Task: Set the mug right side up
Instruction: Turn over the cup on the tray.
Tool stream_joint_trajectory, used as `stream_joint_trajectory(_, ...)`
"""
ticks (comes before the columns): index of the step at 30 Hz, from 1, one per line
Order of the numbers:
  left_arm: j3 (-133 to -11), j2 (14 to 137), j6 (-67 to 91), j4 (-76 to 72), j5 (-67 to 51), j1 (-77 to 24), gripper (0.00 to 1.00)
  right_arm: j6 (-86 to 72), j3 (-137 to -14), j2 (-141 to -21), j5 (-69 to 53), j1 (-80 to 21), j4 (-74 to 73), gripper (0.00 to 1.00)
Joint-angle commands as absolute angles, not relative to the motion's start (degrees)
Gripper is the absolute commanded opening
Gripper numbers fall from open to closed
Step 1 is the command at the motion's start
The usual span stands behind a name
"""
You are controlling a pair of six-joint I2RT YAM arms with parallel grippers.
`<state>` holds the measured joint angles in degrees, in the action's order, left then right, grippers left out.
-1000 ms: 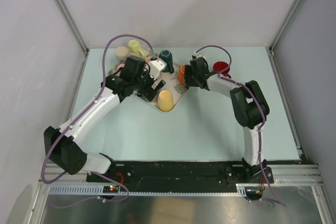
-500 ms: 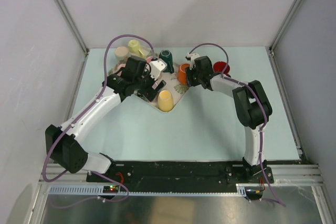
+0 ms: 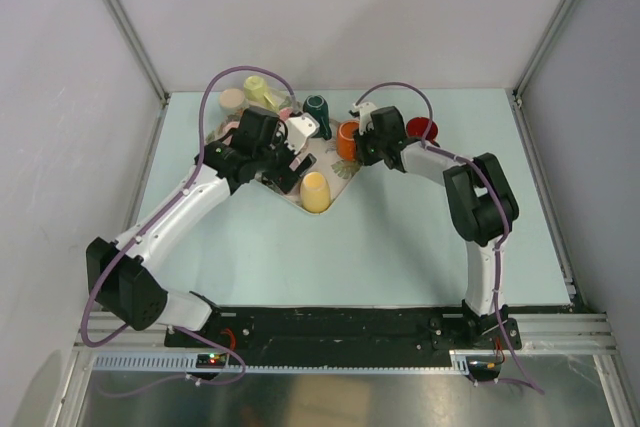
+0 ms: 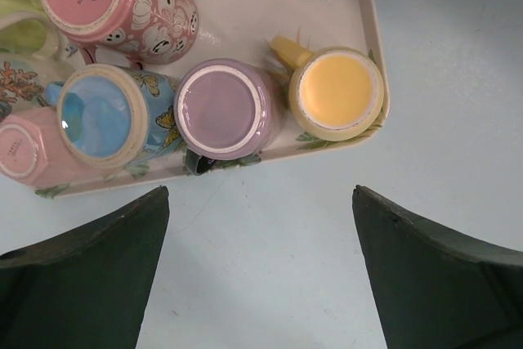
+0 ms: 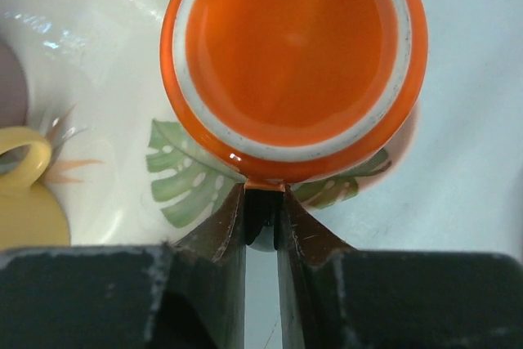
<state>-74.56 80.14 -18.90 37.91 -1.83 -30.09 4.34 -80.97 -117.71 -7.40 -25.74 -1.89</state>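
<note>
Both arms reach forward, elbows bent. The left hand (image 4: 260, 195) hangs wide open; the right hand (image 5: 263, 192) pinches the orange mug (image 5: 294, 46) by its handle.

Robot lab cell, plain white walls (image 3: 350, 17), aluminium frame posts (image 3: 120, 22), arms (image 3: 180, 212) bolted to a pale table (image 3: 400, 237)

My left arm (image 3: 185, 209) and right arm (image 3: 478, 277) match: white link shells, black joint housings, a purple cable (image 3: 205, 112) along each. The left end effector (image 4: 260, 202) seems dark green, the right end effector (image 5: 261, 194) black and scuffed. Red wires show by the black base rail (image 3: 340, 325).
</note>
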Motion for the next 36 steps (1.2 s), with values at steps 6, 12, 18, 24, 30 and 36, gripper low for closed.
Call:
stream_joint_trajectory(6,-74.1,76.1,-30.7,34.3,-6.1,-29.5,0.96,0.5,-83.4,-106.7,-36.1,-21.2,-3.4,0.00)
stream_joint_trajectory(12,-68.0,70.4,-42.1,19.4,-11.2,-29.4,0.99,-13.5,-88.0,-103.6,-53.1,-16.6,-6.4,0.00)
stream_joint_trajectory(18,-56.0,65.8,-57.8,-7.2,-15.3,-30.5,1.00,-30.9,-88.5,-103.9,-63.8,-14.4,5.0,0.00)
stream_joint_trajectory(24,-50.4,67.7,-69.9,-24.3,-19.5,-30.8,1.00,-37.6,-85.9,-101.5,-70.5,-16.0,11.9,0.00)
stream_joint_trajectory(30,-46.7,72.6,-76.6,-38.3,-21.6,-31.3,1.00,-38.4,-83.6,-98.7,-75.1,-18.0,15.2,0.00)
stream_joint_trajectory(36,-44.7,78.6,-82.2,-53.4,-22.9,-31.5,0.99,-38.4,-81.7,-97.1,-77.3,-18.5,15.3,0.00)
